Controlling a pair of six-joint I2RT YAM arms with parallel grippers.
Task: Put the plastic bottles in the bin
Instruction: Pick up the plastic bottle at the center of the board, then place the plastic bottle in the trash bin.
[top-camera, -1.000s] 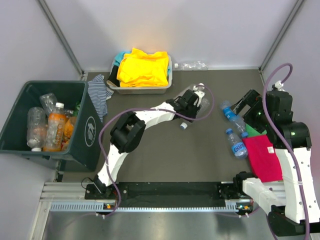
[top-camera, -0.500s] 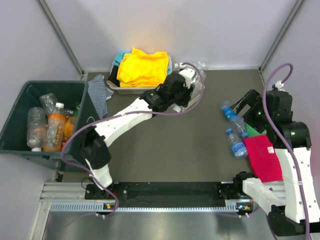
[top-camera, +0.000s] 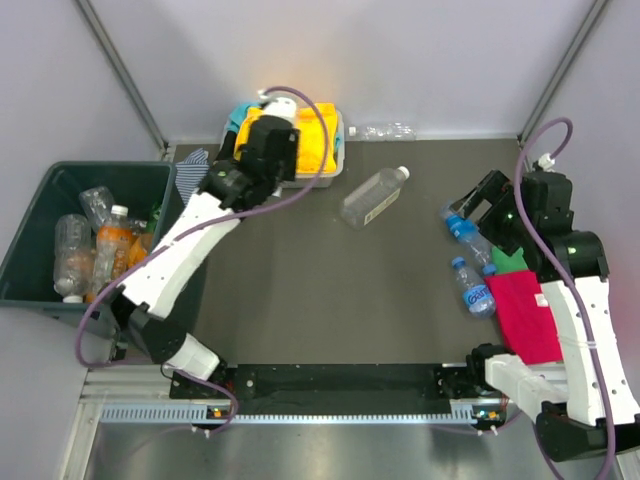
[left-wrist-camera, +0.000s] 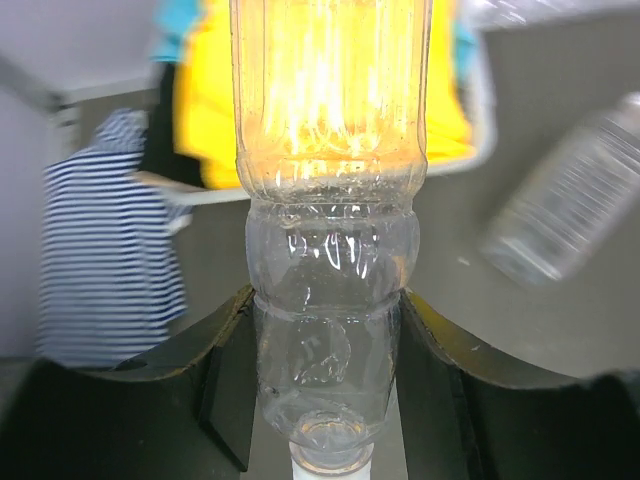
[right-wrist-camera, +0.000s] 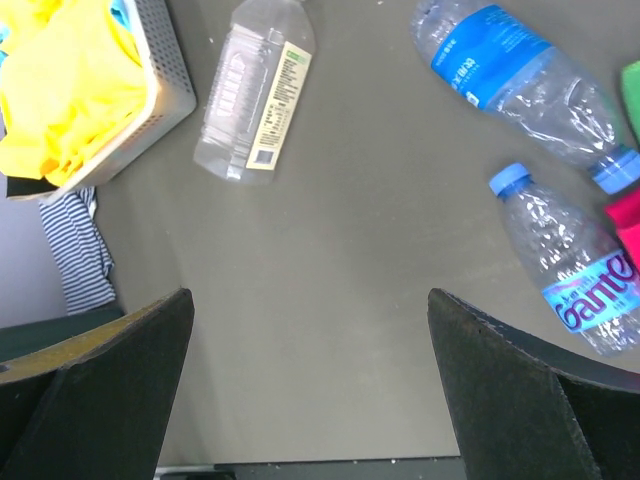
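One at a time: carries a clear bottle (left-wrist-camera: 330, 150) in the left gripper (left-wrist-camera: 328, 370), pinched at its sides, above the white tray (top-camera: 338, 150), short of the bin (top-camera: 100, 167). Calls for a swing left past the rim, then release. Holds the right gripper (right-wrist-camera: 310, 300) agape, empty.

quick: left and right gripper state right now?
Left gripper: jaws closed on a clear bottle.
Right gripper: jaws wide open, holding nothing.
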